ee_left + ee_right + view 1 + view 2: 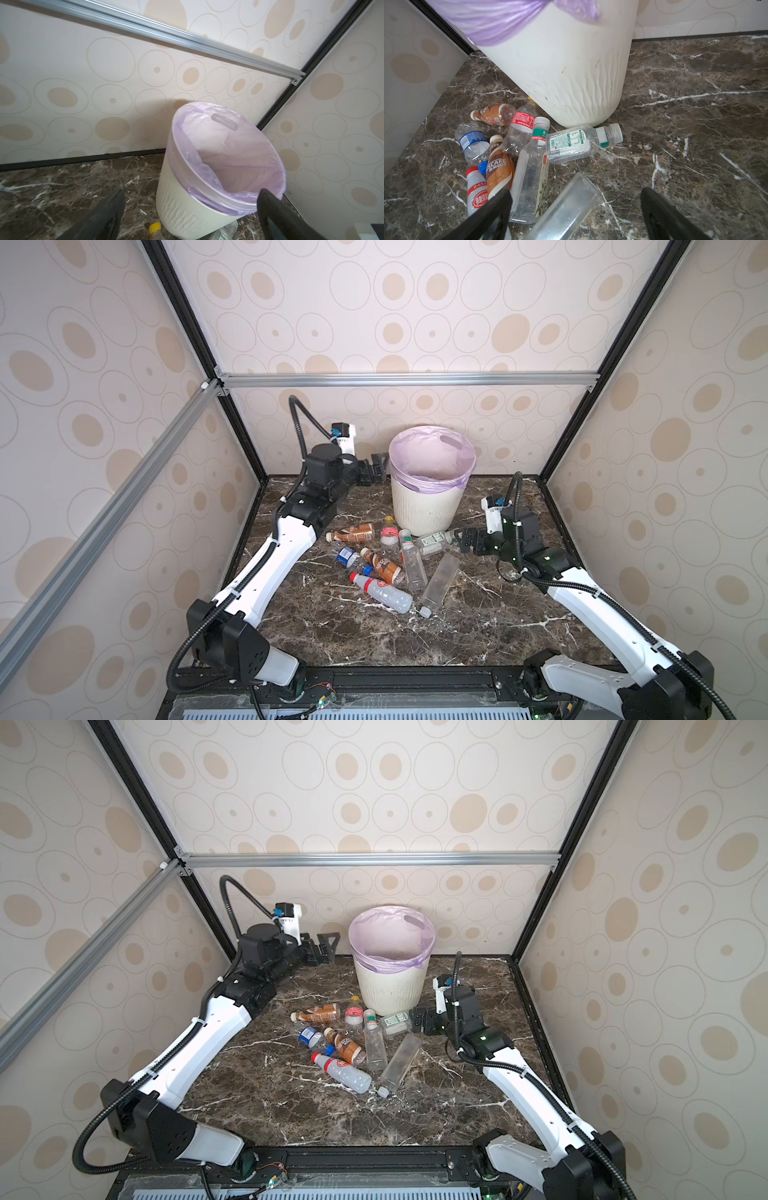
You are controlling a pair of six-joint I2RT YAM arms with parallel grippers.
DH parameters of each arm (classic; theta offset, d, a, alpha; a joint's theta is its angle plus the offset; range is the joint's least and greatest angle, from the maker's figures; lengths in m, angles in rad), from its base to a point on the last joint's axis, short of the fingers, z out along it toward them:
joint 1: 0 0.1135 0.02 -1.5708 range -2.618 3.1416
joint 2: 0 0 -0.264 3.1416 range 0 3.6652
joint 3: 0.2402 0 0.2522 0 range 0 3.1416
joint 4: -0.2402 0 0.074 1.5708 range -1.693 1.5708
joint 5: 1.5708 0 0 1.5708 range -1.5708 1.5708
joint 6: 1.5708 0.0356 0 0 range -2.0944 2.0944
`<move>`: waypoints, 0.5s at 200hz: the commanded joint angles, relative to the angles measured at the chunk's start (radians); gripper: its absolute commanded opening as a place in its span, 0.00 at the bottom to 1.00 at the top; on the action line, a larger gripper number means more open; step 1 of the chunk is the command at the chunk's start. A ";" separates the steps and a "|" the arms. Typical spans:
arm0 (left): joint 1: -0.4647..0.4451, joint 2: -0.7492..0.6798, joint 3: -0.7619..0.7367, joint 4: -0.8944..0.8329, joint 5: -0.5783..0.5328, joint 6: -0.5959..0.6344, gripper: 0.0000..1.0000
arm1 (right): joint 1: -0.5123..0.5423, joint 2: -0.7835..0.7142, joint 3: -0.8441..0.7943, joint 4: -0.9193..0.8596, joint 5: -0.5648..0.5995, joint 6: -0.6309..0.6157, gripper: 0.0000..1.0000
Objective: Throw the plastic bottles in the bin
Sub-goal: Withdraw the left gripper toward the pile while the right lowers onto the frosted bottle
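The left hand [379,467] is hovering raised at the bin's [424,506] nine o'clock, spread apart and empty. The right hand [462,541] is reaching low at four o'clock, likewise apart. Bottles [384,568] are lying on the table [478,622] at six o'clock.

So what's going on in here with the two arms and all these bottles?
Two robot arms are meant to clear the plastic bottles into the bin. Neither holds anything at this moment. The bottles lie in a heap on the marble table in front of the bin. The left end effector hangs open beside the bin's rim. The right end effector sits low and open, close to a green-labelled bottle at the bin's foot.
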 commanded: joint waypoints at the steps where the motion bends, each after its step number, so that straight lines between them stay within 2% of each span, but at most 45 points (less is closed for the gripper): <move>1: 0.024 -0.051 -0.124 0.106 0.047 -0.097 0.99 | 0.008 -0.034 -0.042 -0.087 0.027 0.017 1.00; 47: 0.034 -0.130 -0.349 0.206 0.078 -0.188 0.99 | 0.009 -0.092 -0.129 -0.115 -0.009 0.063 1.00; 76: 0.034 -0.182 -0.485 0.286 0.131 -0.245 0.99 | 0.027 -0.075 -0.183 -0.081 -0.056 0.113 1.00; 100: 0.033 -0.238 -0.577 0.299 0.134 -0.250 0.99 | 0.070 -0.034 -0.218 -0.019 -0.063 0.150 0.99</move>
